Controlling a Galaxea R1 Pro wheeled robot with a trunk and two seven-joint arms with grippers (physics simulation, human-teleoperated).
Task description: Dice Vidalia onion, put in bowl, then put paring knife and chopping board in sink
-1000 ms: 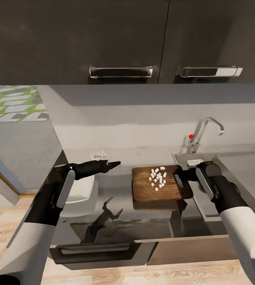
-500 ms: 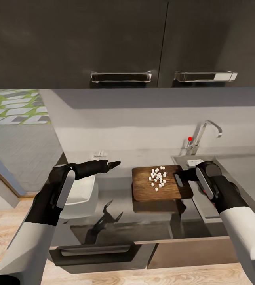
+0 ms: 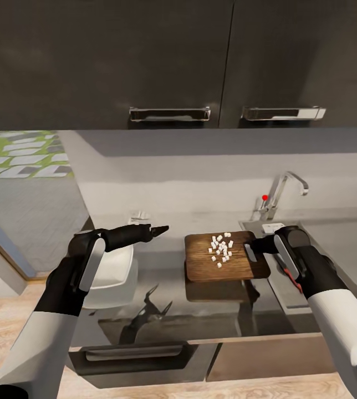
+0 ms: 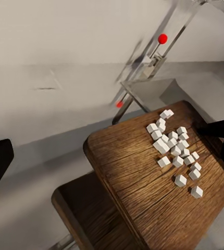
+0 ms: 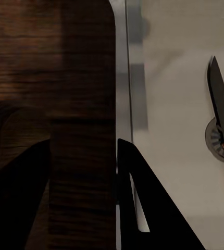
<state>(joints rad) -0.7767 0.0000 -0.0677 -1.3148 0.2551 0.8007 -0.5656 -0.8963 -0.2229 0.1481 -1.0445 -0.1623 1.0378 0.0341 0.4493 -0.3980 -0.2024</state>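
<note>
Wooden chopping board (image 3: 227, 264), diced onion (image 3: 222, 249) atop, pinched by right pincer (image 3: 254, 245); left pincer (image 3: 161, 228) wide open.

left arm: extended forward at the head view's left, forearm raised, left end effector (image 3: 161, 228) held in the air, fingers spread wide apart. right arm: bent inward from the right, right end effector (image 3: 254, 244) clamped across the edge of the chopping board (image 3: 223, 260), a finger (image 5: 18, 198) set on either side.
</note>
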